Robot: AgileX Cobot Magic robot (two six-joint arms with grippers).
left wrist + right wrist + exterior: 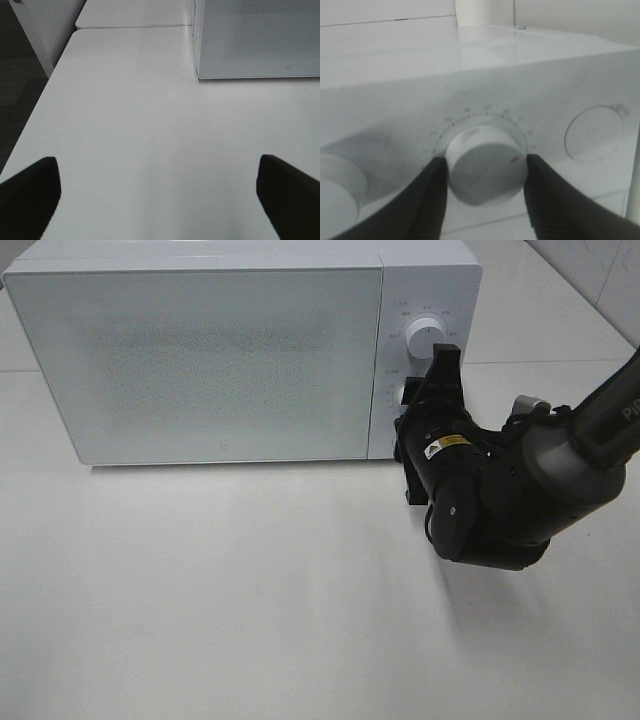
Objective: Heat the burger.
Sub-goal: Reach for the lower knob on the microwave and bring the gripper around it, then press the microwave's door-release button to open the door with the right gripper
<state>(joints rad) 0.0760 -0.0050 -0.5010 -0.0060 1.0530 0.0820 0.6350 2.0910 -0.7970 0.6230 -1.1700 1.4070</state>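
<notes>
The burger is out of view in every frame. The white microwave (pixel 200 350) stands at the back of the table with its door closed. My right gripper (pixel 412 396) reaches to the control panel, its black fingers (pixel 427 200) pressed against both sides of the lower white knob (pixel 487 170); a red mark shows on the knob's rim. In the left wrist view my left gripper (pixel 160 195) hovers over bare tabletop, open wide and holding nothing, off the microwave's (pixel 260 40) left front corner.
An upper dial (pixel 425 335) sits above the held knob, and a round button (pixel 594 132) lies beside it. The white table (pixel 250 610) stretches in front of the microwave. Its left edge (pixel 30 125) drops to dark floor.
</notes>
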